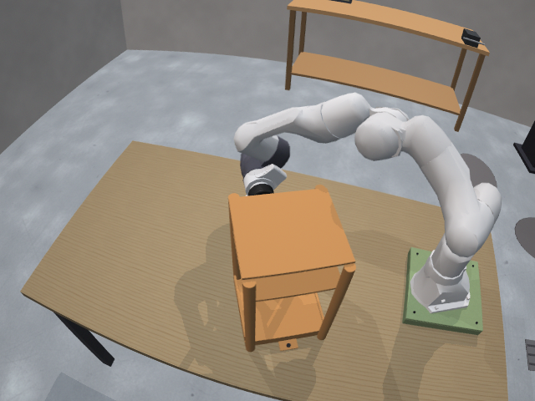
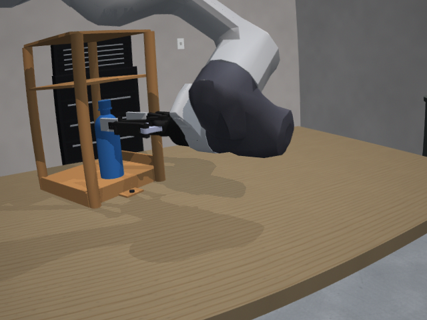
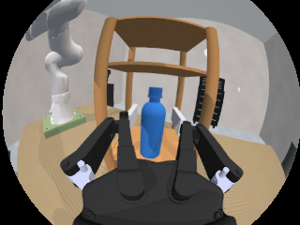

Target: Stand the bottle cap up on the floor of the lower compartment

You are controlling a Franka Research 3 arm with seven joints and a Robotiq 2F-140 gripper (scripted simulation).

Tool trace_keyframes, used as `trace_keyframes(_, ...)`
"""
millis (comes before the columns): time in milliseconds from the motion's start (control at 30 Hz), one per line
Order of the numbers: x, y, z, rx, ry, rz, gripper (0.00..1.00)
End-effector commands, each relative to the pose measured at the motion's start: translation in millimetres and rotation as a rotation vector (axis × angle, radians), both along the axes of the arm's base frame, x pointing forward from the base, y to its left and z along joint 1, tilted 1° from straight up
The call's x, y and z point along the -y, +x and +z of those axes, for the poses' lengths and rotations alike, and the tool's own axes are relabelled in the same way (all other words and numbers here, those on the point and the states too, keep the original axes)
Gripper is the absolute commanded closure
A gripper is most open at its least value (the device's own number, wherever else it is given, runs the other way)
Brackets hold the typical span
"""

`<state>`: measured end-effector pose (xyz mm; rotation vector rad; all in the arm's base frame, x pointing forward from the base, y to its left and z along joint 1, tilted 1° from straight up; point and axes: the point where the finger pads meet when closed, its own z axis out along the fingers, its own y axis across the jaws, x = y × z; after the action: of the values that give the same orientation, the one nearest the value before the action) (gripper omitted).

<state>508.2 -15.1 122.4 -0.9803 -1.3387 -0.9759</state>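
The blue bottle (image 2: 110, 151) (image 3: 152, 133) stands upright, cap up, on the floor (image 2: 69, 178) of the lower compartment of the orange shelving unit (image 1: 289, 233) (image 2: 83, 120) (image 3: 100, 84). No tilt is plain to see. My gripper (image 2: 122, 119) (image 3: 155, 112) is level and partly open, reaching in through an open side. Its pale fingertips are on either side of the bottle's upper body, below the cap, with a visible gap on both sides in the wrist view. In the top view the unit's top hides the bottle and the fingers.
The middle shelf (image 2: 113, 79) (image 3: 155, 67) lies above the bottle and fingers. Posts flank the opening; one post (image 2: 155, 137) is close to the gripper's body in the exterior view. A small screw tab (image 1: 287, 345) (image 2: 131, 192) sits at the unit's foot. The arm's green base plate (image 1: 415, 317) is on the table.
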Motion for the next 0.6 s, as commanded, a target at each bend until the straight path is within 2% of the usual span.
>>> trace_keyframes(0,1.7,-0.6,-0.2,-0.007,-0.001,0.002,0.54)
trace_keyframes(567,35.6,10.3,-0.2,-0.007,-0.001,0.002,0.54)
